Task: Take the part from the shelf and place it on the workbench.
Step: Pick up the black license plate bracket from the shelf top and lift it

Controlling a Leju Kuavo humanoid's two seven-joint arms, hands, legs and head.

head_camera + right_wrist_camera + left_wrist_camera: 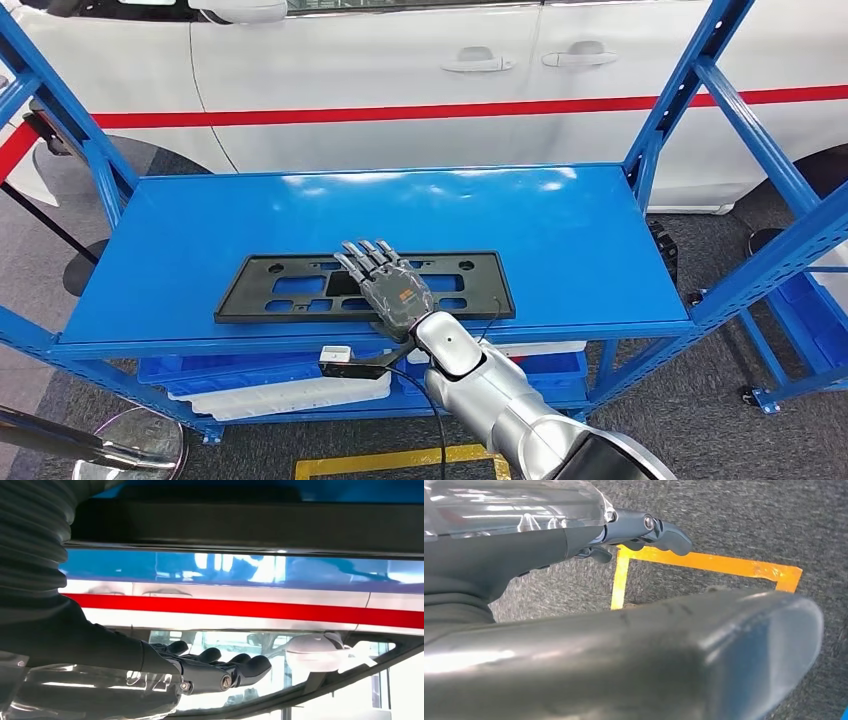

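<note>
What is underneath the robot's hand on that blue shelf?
A flat black plastic frame with cut-outs lies on the blue shelf. The right hand covers its middle; that part is hidden.

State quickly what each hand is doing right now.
Left hand: fingers curled, holding nothing.
Right hand: open, fingers flat over the black part, not gripping it.

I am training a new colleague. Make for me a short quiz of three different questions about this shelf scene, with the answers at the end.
1. True or false: the black part already lies on the workbench.
2. Which hand is stretched out flat over the part? A) left B) right
3. Fill in: behind the blue shelf stands a white ____ with a red stripe.

Key:
1. False: it lies on the shelf's top level.
2. B: the right hand, fingers extended, grips nothing yet. The left hand hangs over the floor.
3. Car.
</note>
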